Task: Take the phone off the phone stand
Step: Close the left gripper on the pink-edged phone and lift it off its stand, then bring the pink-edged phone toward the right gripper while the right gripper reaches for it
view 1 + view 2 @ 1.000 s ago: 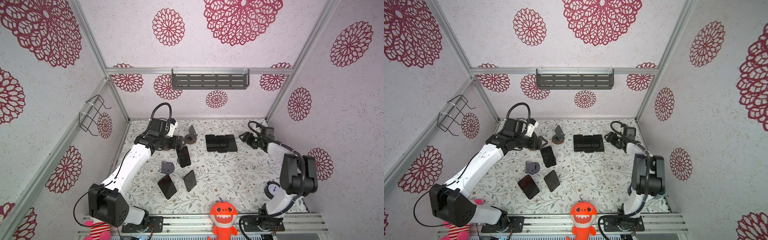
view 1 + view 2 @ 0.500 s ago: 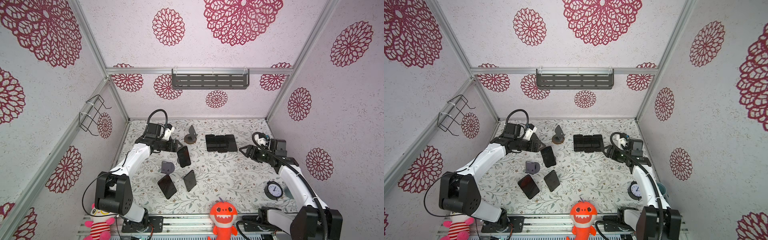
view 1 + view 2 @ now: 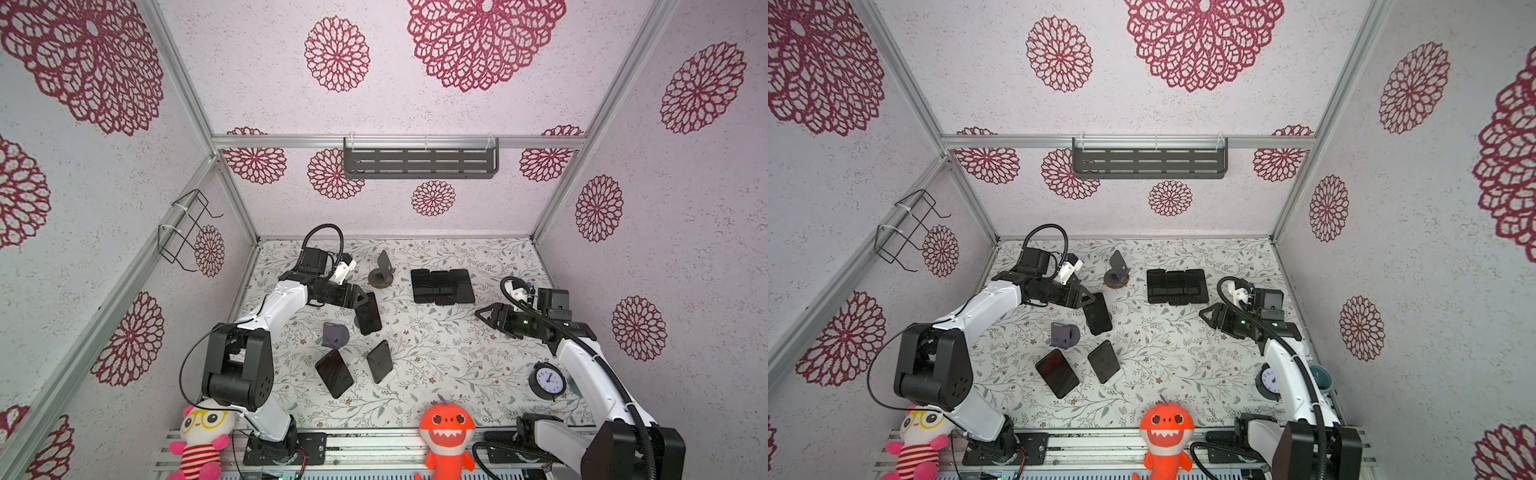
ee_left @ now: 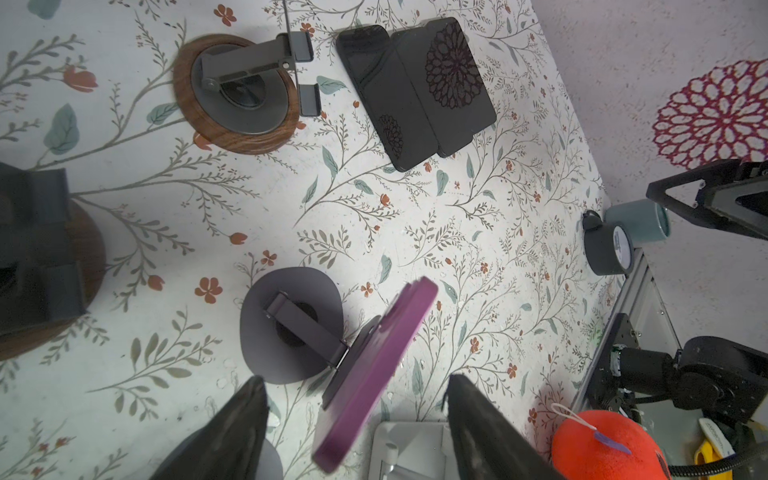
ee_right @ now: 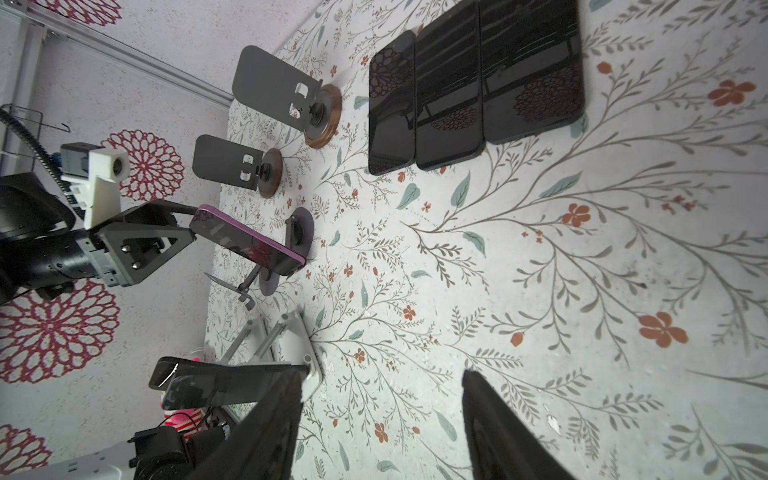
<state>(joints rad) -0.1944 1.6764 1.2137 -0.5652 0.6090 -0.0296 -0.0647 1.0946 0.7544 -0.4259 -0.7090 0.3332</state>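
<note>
Left gripper (image 3: 360,300) reached in over the rear left of the bench (image 3: 457,353), at the upper end of the phone (image 3: 368,314). Its jaws stood spread, one finger on each side of that end. In the left wrist view, bench pattern showed between each finger and the purple case, so nothing was grasped. From the top views I could not tell whether either finger touched it.

The phone sat tilted on the phone stand (image 4: 266,353), a grey-purple one with a round base and a short arm to the phone's back. The dark screen faced up in both top views.

Right gripper (image 5: 382,376) hovered over bare bench on the right side, fingers apart and empty, well away from the phone.

Other items noted:
- Three dark phones (image 3: 442,286) lay flat side by side near the back wall, edges touching.
- An empty wood-based stand (image 3: 381,272) stood just behind the left gripper.
- An empty grey stand (image 3: 334,336) stood just in front and left of the phone.
- Two propped phones (image 3: 334,374) (image 3: 380,361) stood nearer the front.
- A small clock (image 3: 547,381) stood by the right arm.
- An orange shark plush (image 3: 446,432) and a pink doll (image 3: 203,432) sat at the front rail.
</note>
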